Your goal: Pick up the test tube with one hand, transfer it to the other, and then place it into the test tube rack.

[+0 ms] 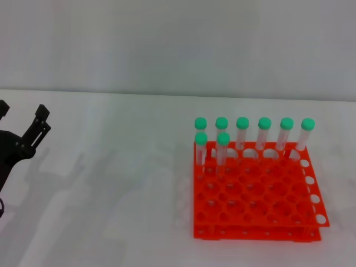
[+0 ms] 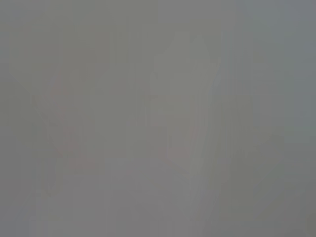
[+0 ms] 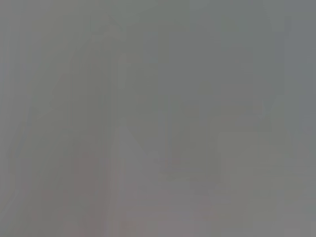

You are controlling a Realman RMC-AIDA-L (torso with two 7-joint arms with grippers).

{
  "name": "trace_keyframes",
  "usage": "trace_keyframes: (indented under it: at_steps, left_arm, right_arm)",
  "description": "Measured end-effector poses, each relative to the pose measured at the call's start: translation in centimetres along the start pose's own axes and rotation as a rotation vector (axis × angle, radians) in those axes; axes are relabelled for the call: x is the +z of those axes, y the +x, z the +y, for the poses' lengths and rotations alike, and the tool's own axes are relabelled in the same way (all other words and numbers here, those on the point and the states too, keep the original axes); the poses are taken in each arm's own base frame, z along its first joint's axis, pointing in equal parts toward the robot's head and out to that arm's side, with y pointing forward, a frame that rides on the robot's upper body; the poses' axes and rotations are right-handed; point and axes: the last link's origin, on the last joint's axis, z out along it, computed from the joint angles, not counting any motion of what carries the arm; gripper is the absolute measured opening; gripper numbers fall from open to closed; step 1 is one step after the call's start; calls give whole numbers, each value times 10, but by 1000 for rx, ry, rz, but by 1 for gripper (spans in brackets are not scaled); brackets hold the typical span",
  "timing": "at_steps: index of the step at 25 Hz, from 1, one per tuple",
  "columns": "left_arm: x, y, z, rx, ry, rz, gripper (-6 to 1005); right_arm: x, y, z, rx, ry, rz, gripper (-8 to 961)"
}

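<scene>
Rack, orange-red, two-tiered grid of round holes, sits on the white table, right of centre in the head view. Everything below is placed relative to it.

Its near rows of holes hold nothing. One row short of its far edge, at the left end, two green-capped tubes stand upright in adjacent holes. Along the far edge, six more green-capped tubes stand in a row, leaning slightly. That makes eight tubes, all seated in the rack and all looking alike, so which one is the task's test tube cannot be told.

Left gripper is well apart from the rack, out at the left edge of the head view, roughly level with the rack's far edge. Black, two-fingered; one finger shows clearly and the tip of the other is cut by the frame edge. The fingers are spread with a clear gap between them and nothing in it: released, not grasping. It touches neither tube nor rack.

Right gripper does not appear in the head view.

Both wrist views show only a flat grey blur with nothing recognisable, so they add no information about either gripper.

Beyond the rack's far edge, the table runs to a plain pale wall.
</scene>
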Motion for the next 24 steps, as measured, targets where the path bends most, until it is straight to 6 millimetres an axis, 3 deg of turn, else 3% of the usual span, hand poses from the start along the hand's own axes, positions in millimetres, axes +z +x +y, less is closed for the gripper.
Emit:
trace_keyframes:
  at_steps: [24]
  left_arm:
    - [-1, 0, 6, -23, -12, 14, 889]
  right_arm:
    - [-1, -7, 4, 3, -29, -49, 841]
